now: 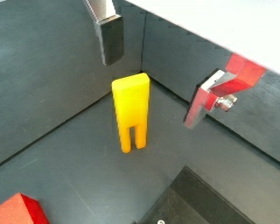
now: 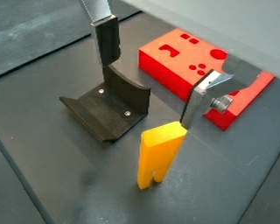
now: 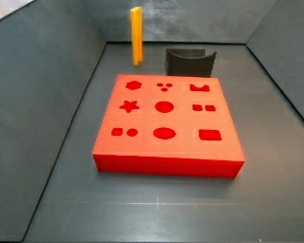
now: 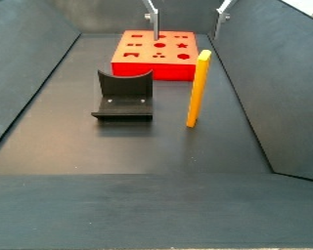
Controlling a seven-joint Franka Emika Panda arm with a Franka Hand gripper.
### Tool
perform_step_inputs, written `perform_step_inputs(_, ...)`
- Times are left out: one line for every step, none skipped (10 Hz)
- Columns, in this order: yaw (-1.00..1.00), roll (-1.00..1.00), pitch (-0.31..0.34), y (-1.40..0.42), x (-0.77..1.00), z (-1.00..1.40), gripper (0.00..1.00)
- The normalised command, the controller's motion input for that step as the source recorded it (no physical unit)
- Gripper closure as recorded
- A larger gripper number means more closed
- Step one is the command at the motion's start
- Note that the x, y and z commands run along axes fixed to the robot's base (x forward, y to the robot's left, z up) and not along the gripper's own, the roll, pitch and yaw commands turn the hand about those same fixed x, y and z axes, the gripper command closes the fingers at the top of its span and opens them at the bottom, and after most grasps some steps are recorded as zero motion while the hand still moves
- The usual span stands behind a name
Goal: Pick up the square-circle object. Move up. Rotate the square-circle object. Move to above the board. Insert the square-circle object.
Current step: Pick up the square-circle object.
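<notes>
Dark grey flooring (image 4: 67,137) with sloped dark walls forms the work pit, and the board (image 3: 167,123), a bright red block with star, circle, square and crown cut-outs, lies flat on it. Just beside one short edge of the board sits a dark grey curved holder (image 4: 124,96), seen in both side views and again in a wrist view (image 2: 108,107).

Near that holder, and a little apart from the board's corner, the square-circle object (image 4: 196,89) stands upright on the floor, a slim orange-yellow bar; a wrist view (image 1: 130,112) shows its two short prongs at the floor end. Nothing touches it.

Above the square-circle object the gripper (image 2: 149,66) hangs with its jaws spread wide and nothing between them. In a wrist view one silver finger (image 2: 104,35) with its dark pad is in front of the holder, the opposite finger (image 2: 201,101) is in front of the board's edge, beside a red part of the gripper body (image 2: 241,96). In a side view only the two finger tips (image 4: 153,20) show, in line with the far edge of the board.
</notes>
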Motion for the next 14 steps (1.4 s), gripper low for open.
perform_step_inputs(-0.23, 0.0, -0.117, 0.0, -0.48, 0.0, 0.0)
perform_step_inputs(-0.19, 0.0, -0.154, 0.0, -0.77, -0.06, 0.0)
perform_step_inputs(-0.59, -0.03, -0.07, 0.17, -0.65, -0.15, 0.0)
perform_step_inputs(-0.64, -0.06, -0.08, 0.1, -0.56, -0.14, 0.0)
perform_step_inputs(-0.67, -0.13, -0.066, 0.11, -0.14, -0.17, 0.0)
perform_step_inputs(-0.48, -0.18, 0.0, 0.21, 0.19, -0.23, 0.0)
perform_step_inputs(-0.33, -0.17, 0.01, 0.0, 0.53, -0.42, 0.0)
perform_step_inputs(-0.41, -0.22, 0.004, 0.03, 0.53, -0.45, 0.0)
perform_step_inputs(-0.42, -0.21, -0.08, 0.0, 0.12, -0.63, 0.0)
perform_step_inputs(-0.4, -0.2, -0.126, 0.0, 0.0, -0.67, 0.0)
perform_step_inputs(-0.27, -0.23, -0.124, 0.01, -0.07, -0.65, 0.0)
perform_step_inputs(0.0, -0.05, 0.0, 0.07, 0.0, 0.0, 0.0)
perform_step_inputs(0.0, 0.0, 0.0, 0.0, 0.0, 0.0, 0.0)
perform_step_inputs(0.0, 0.0, 0.0, 0.0, 0.0, 0.0, 1.0)
